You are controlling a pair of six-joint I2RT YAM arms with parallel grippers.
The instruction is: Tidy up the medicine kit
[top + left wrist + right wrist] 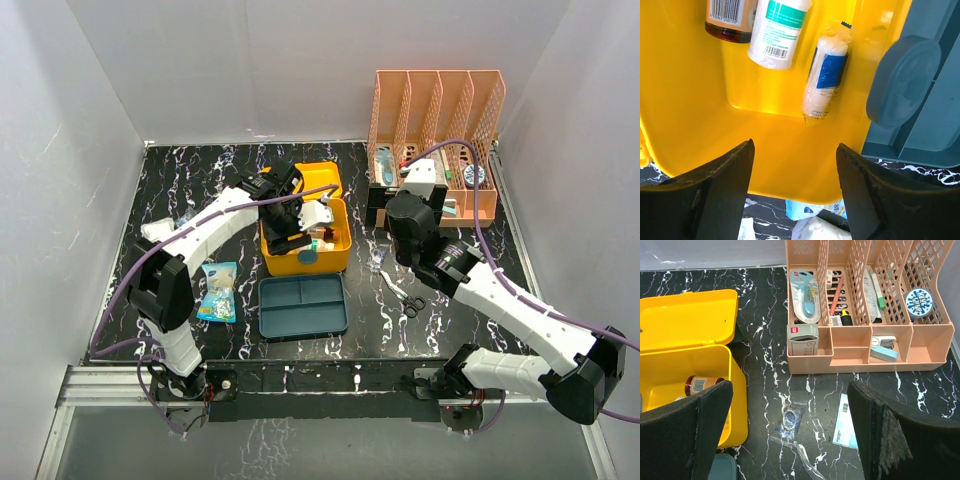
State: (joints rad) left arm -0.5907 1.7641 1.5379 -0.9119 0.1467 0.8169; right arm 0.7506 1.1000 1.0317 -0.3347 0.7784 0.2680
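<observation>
Left arm (pixel 205 222) and right arm (pixel 520 310): white tubular links joined by bulky black joint housings, each rising from a black base (pixel 190 382). A purple cable (pixel 300 194) runs along each arm in loose loops. Left gripper (pixel 794 146) and right gripper (pixel 790 385): each has two broad, matt black fingers (pixel 715 200) with rounded tips. The inner faces of the right pair look grey and scuffed.
</observation>
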